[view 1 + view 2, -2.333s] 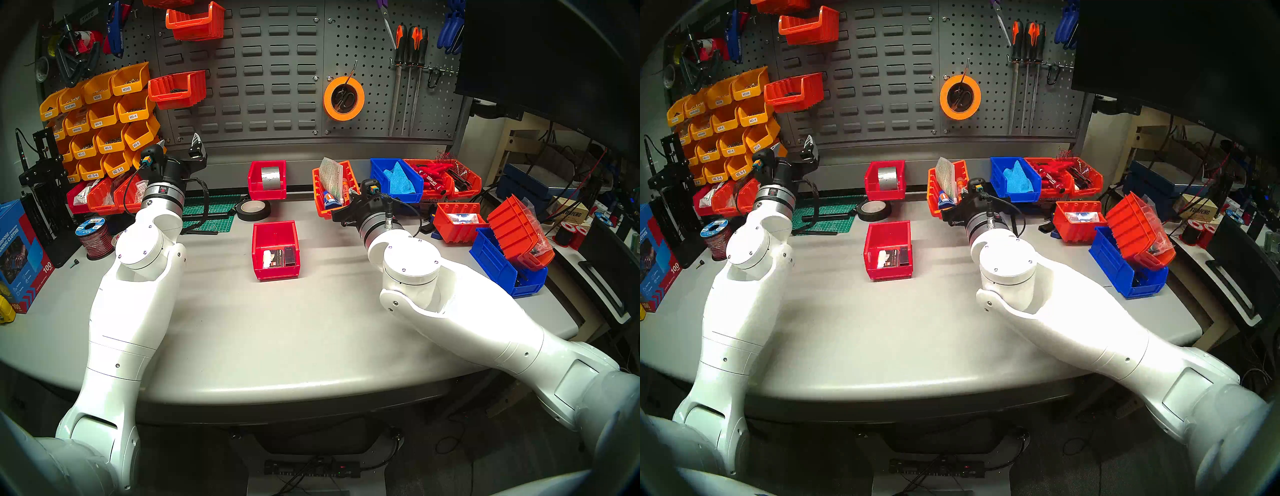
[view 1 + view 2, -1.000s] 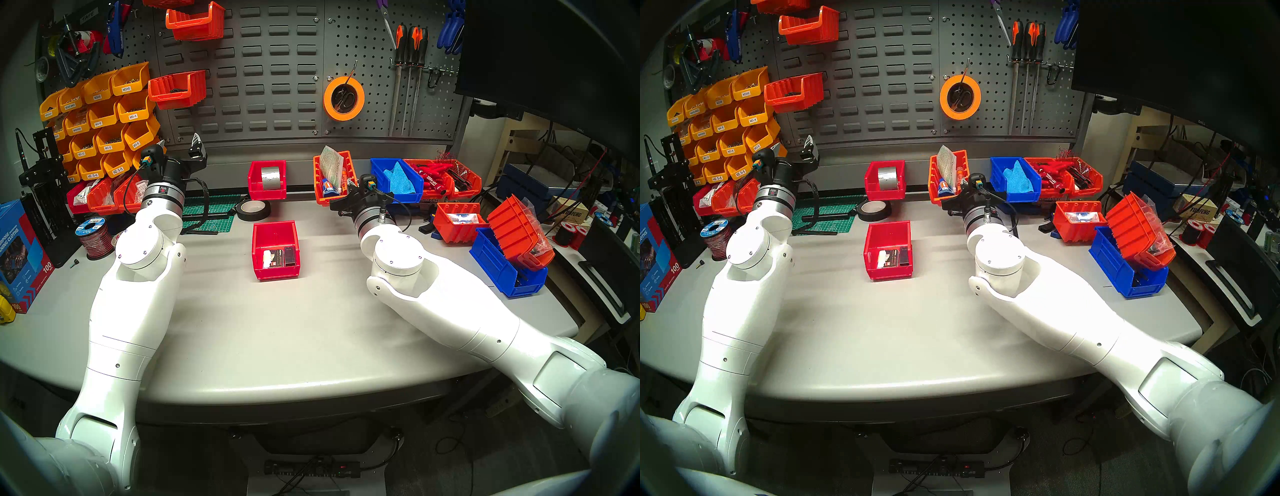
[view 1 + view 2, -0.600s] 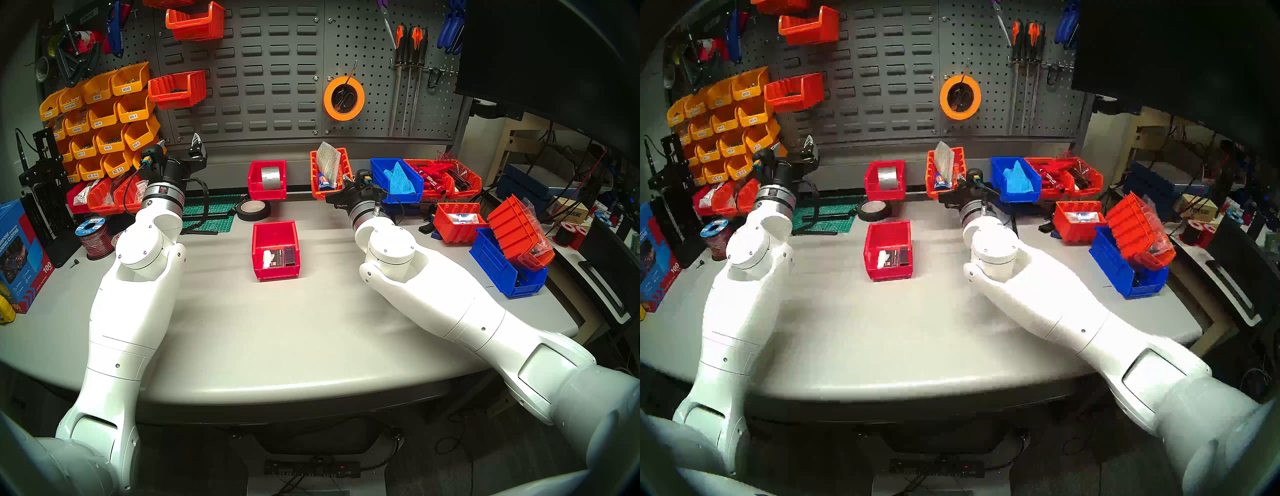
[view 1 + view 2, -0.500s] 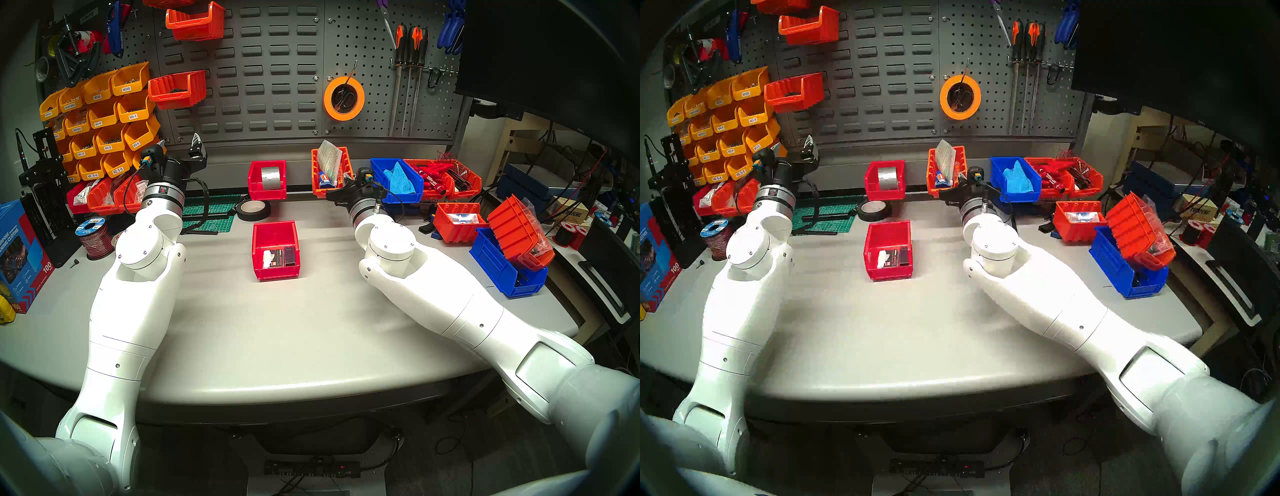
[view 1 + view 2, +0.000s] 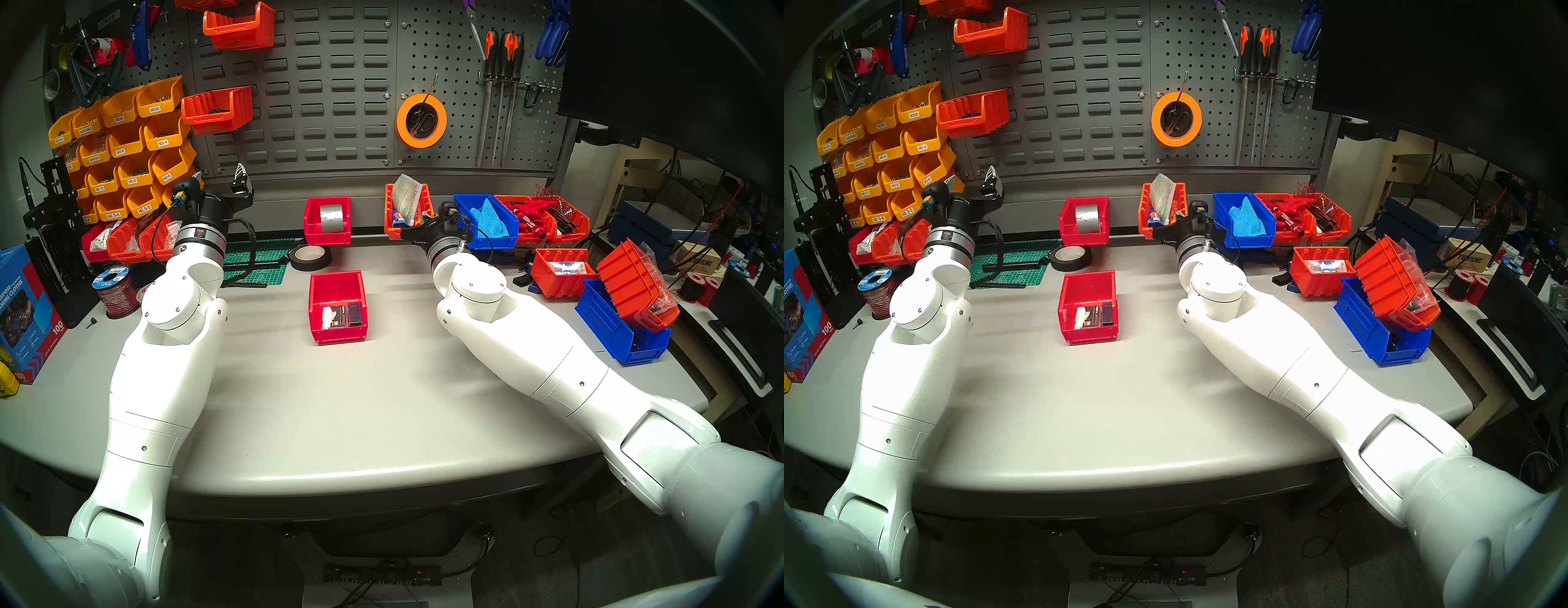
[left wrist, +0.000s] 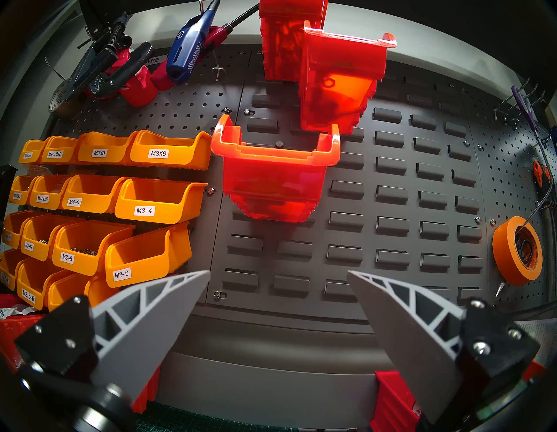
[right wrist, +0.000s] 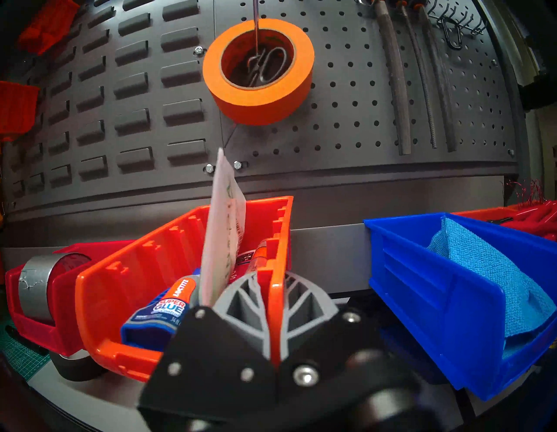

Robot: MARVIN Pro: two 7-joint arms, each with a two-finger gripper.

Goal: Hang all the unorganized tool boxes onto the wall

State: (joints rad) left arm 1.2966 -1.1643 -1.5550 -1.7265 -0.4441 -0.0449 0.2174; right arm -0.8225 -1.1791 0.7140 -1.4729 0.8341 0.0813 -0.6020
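since the earlier frame the long orange ribbed bin (image 5: 408, 208) moves back toward the wall (image 5: 322, 85), still held off the counter (image 5: 339, 403). on the left, the left gripper (image 6: 278, 289) hangs with jaws spread. the plain red bin (image 5: 338, 306) sits mid-counter. the right gripper (image 7: 269, 304) jaws pinch the thin glossy plastic side wall; better to level it before hooking on a louvre slot.

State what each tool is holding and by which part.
The right tool is shut on the orange bin's right side wall, near its front corner. The left tool is open and holds nothing.
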